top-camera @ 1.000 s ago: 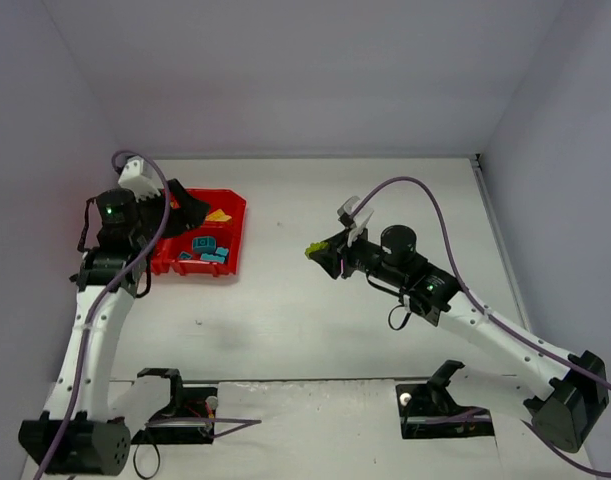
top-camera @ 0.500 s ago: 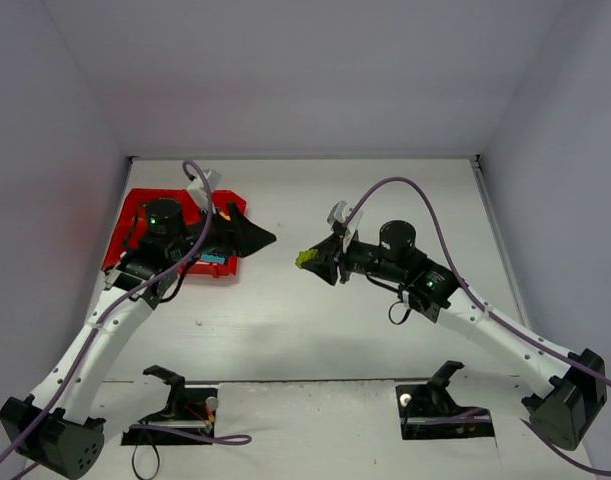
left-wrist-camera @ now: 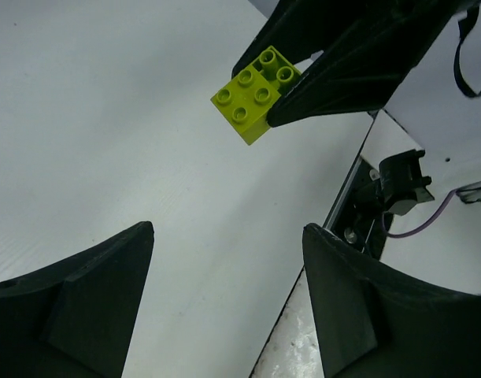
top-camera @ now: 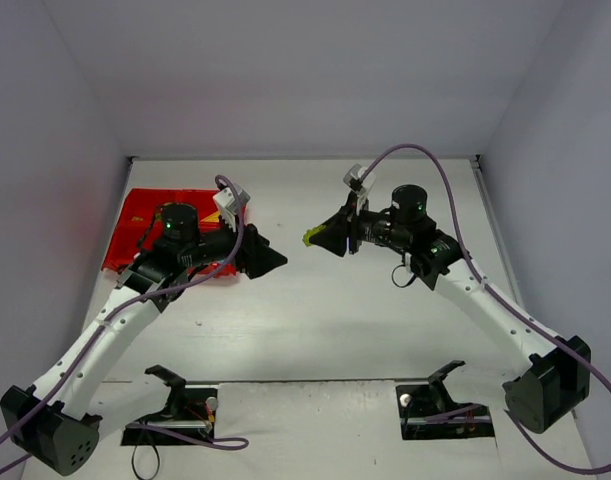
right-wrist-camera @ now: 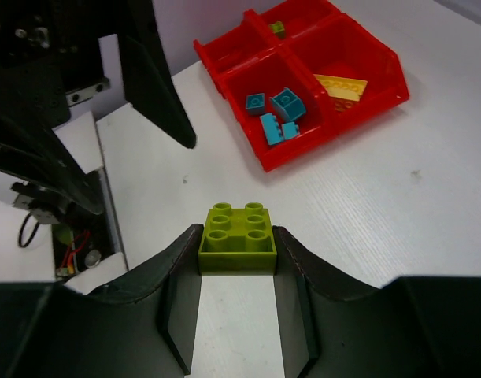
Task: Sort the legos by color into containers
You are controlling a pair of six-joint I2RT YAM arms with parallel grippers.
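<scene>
The sort looks close to done, judging by what the tray (right-wrist-camera: 303, 154) holds and what lies outside it. In the right wrist view one compartment holds several teal bricks (right-wrist-camera: 275, 110). The compartment beside it holds a flat yellow brick (right-wrist-camera: 340, 85). A small green brick (right-wrist-camera: 278, 28) shows in a compartment on the far side of those two. No red bricks can be made out against the red plastic, so that colour cannot be checked. No loose bricks show on the table around the tray in any view, though the left arm hides much of the tray from above.

One piece is clearly left: a lime brick (right-wrist-camera: 237, 239), pinched studs-up by the right gripper (top-camera: 327, 234), fingers pressed on its two sides. It is held in the air, well apart from the tray, off the tray's right side.

The left gripper (left-wrist-camera: 224, 307) sits just off the tray's right edge, between the tray and the brick. Its fingers are spread wide, with nothing between them. It faces the brick, which suggests a handover. The brick then has to reach the compartment with the green one.
</scene>
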